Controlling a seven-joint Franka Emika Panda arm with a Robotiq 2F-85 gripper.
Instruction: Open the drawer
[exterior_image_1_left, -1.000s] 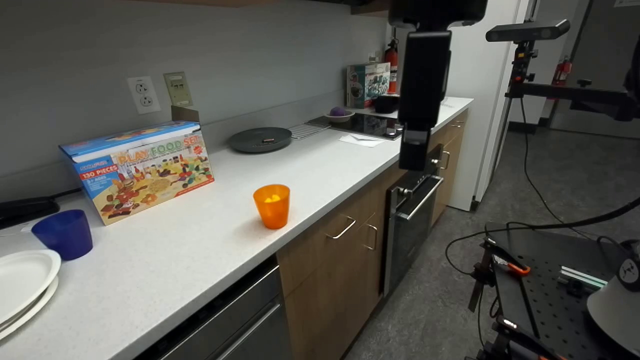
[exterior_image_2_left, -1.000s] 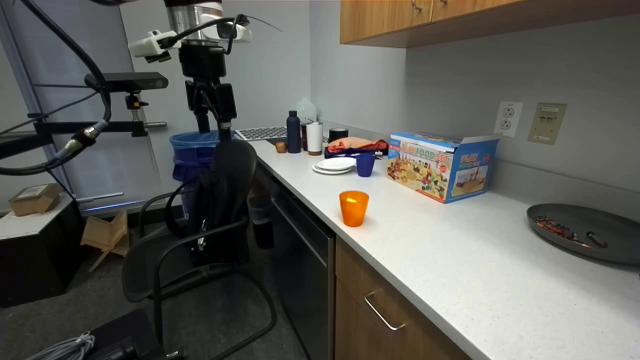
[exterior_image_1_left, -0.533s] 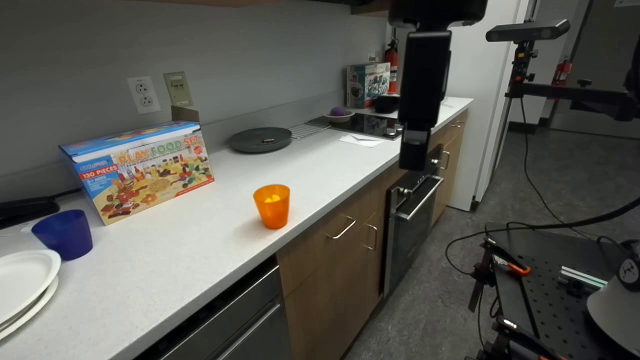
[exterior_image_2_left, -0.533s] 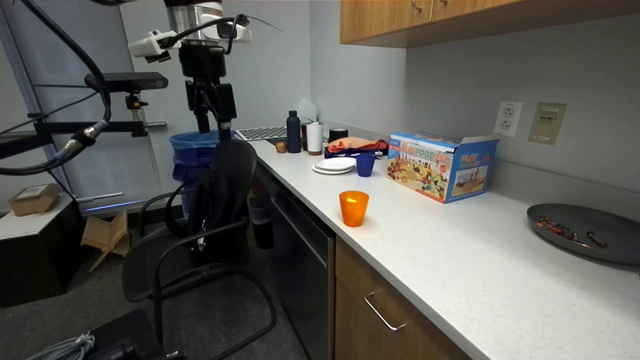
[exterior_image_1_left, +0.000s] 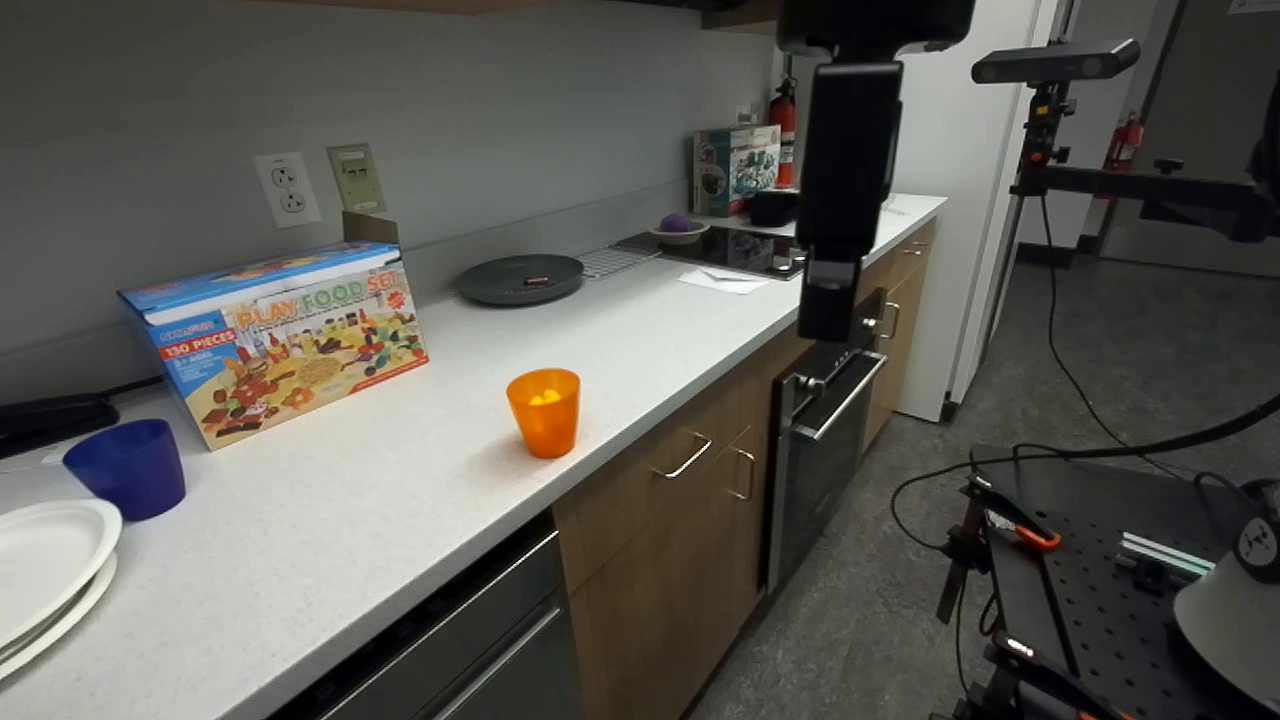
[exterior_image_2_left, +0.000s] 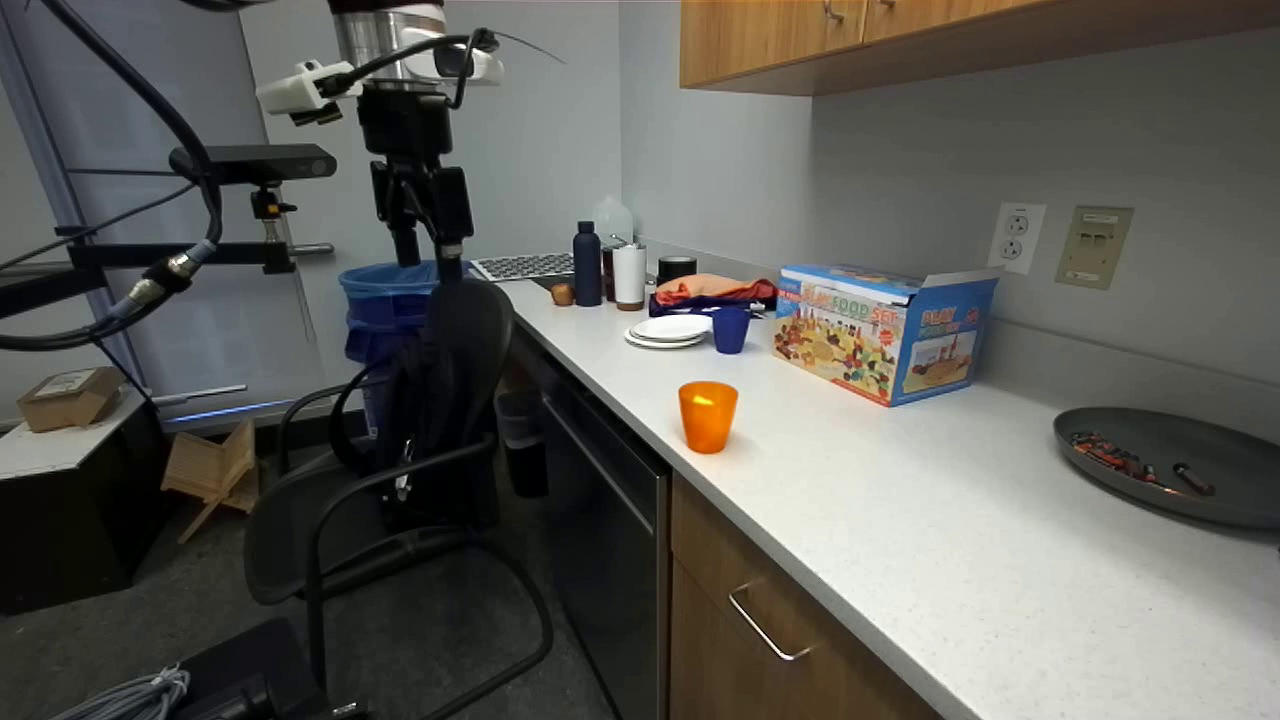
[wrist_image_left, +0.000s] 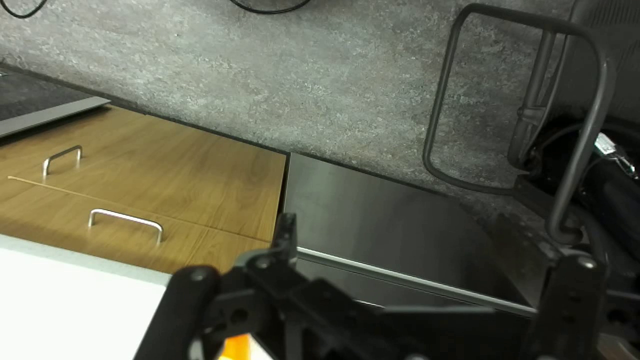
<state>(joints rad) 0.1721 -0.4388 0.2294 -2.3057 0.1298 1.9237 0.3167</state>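
The drawer is a shallow brown wood front under the white counter, seen in both exterior views and in the wrist view. It is shut, flush with the cabinet. Its slim silver bar handle shows in both exterior views and in the wrist view. My gripper hangs fingers down, higher than the counter and in front of it, away from the handle. In the wrist view its fingers are wide apart with nothing between them. An exterior view shows it side-on.
A taller brown door lies below the drawer. A dark dishwasher is beside it. An orange cup stands near the counter edge above the drawer. A black chair stands before the dishwasher. An oven is on the drawer's other side.
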